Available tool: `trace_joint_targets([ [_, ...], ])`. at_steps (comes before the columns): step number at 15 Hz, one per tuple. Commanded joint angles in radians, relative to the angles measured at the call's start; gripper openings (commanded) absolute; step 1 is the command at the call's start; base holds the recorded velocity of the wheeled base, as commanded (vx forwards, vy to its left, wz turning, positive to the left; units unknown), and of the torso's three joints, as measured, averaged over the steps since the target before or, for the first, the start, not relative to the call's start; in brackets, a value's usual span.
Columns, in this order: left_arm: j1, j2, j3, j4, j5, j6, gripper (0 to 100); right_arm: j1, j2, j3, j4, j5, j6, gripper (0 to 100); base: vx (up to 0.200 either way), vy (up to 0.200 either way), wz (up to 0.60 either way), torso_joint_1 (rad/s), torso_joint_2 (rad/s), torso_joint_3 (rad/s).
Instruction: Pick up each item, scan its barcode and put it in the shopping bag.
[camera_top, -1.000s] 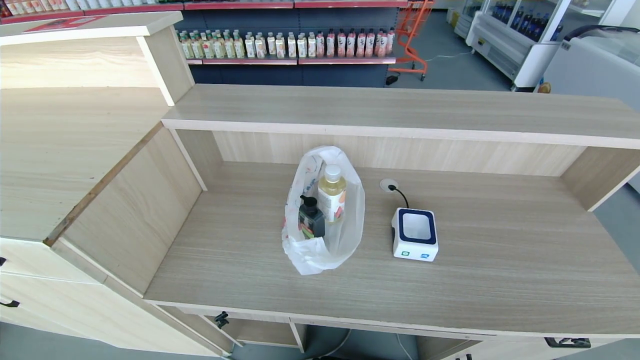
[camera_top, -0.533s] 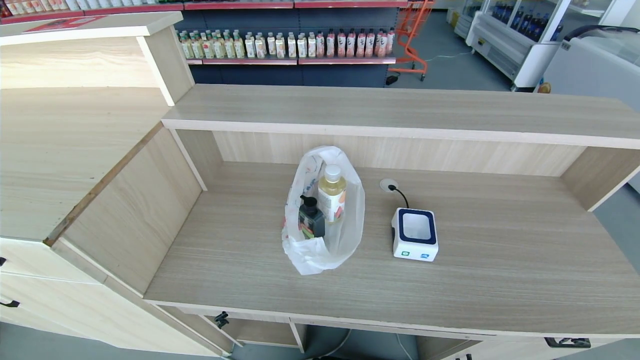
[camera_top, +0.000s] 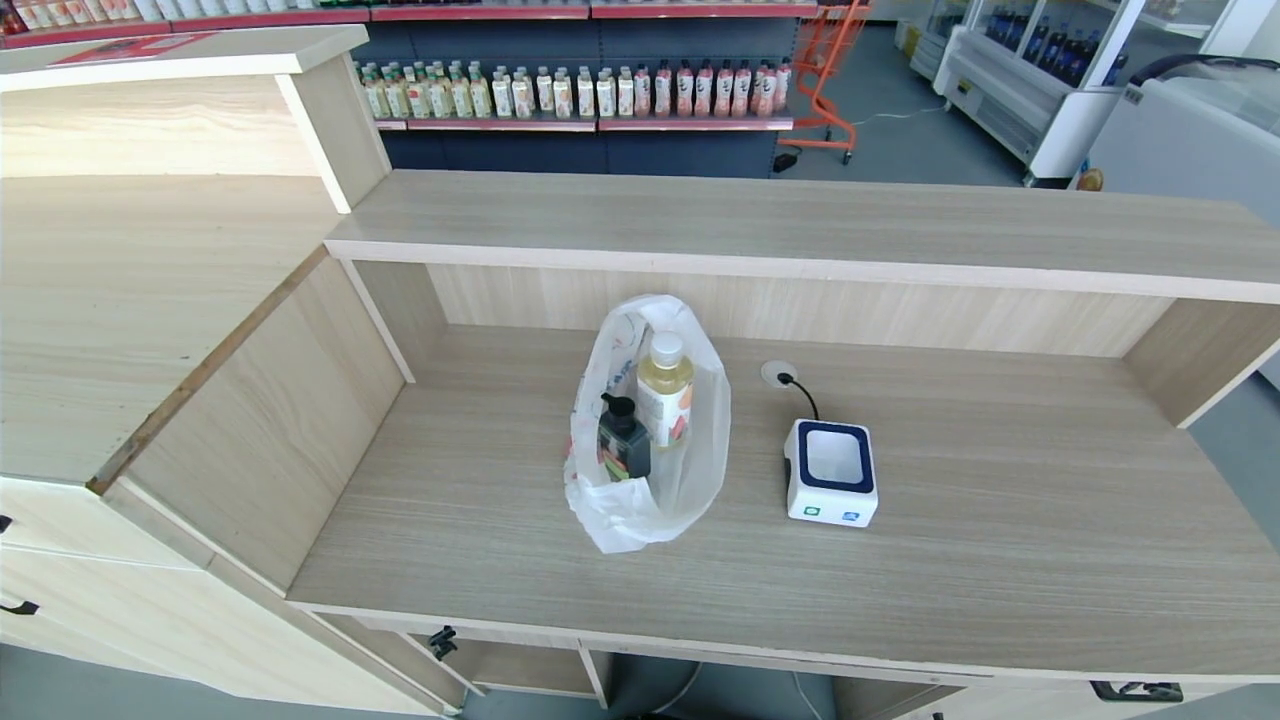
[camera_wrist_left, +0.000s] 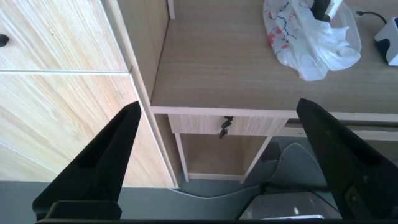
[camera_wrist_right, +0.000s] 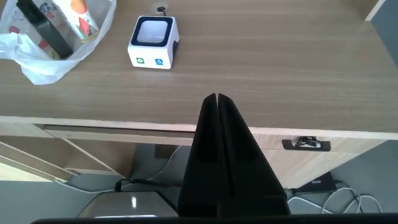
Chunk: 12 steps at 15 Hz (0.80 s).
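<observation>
A white plastic shopping bag (camera_top: 645, 470) stands on the wooden counter (camera_top: 1000, 540), with a pale yellow drink bottle (camera_top: 665, 400) and a black pump bottle (camera_top: 622, 440) upright inside it. To its right sits a white barcode scanner (camera_top: 830, 472) with a dark blue frame and a black cable. My left gripper (camera_wrist_left: 224, 165) hangs open above the counter's front edge, well short of the bag (camera_wrist_left: 311, 37). My right gripper (camera_wrist_right: 216, 155) is shut, empty, held high in front of the counter, near the scanner (camera_wrist_right: 153, 42) side.
A raised back ledge (camera_top: 800, 225) and side walls enclose the counter. A taller cabinet (camera_top: 130, 300) stands on the left. Drawers with black handles (camera_wrist_left: 225, 126) lie under the counter edge. Store shelves of bottles (camera_top: 570, 90) and freezers stand behind.
The head view has shifted down very slightly. The bag, bottles and scanner keep their places.
</observation>
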Motion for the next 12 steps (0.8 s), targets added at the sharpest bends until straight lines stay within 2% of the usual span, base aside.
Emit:
trace_joint_targets([
  [1, 0.0, 0.0, 0.0, 0.0, -0.001, 0.0, 100, 0.001, 0.005, 0.0, 0.0, 0.001, 0.0, 0, 0.0, -0.2, 0.0, 0.002, 0.0, 0.002],
  [9, 0.0, -0.002, 0.0, 0.0, -0.001, 0.0, 100, 0.001, 0.005, 0.0, 0.0, 0.0, 0.0, 0, 0.0, -0.2, 0.0, 0.01, 0.0, 0.001],
  [12, -0.001, 0.011, 0.0, 0.0, -0.001, 0.005, 100, 0.001, 0.005, 0.0, 0.0, 0.0, 0.0, 0, 0.0, 0.0, 0.0, 0.0, 0.0, 0.0],
])
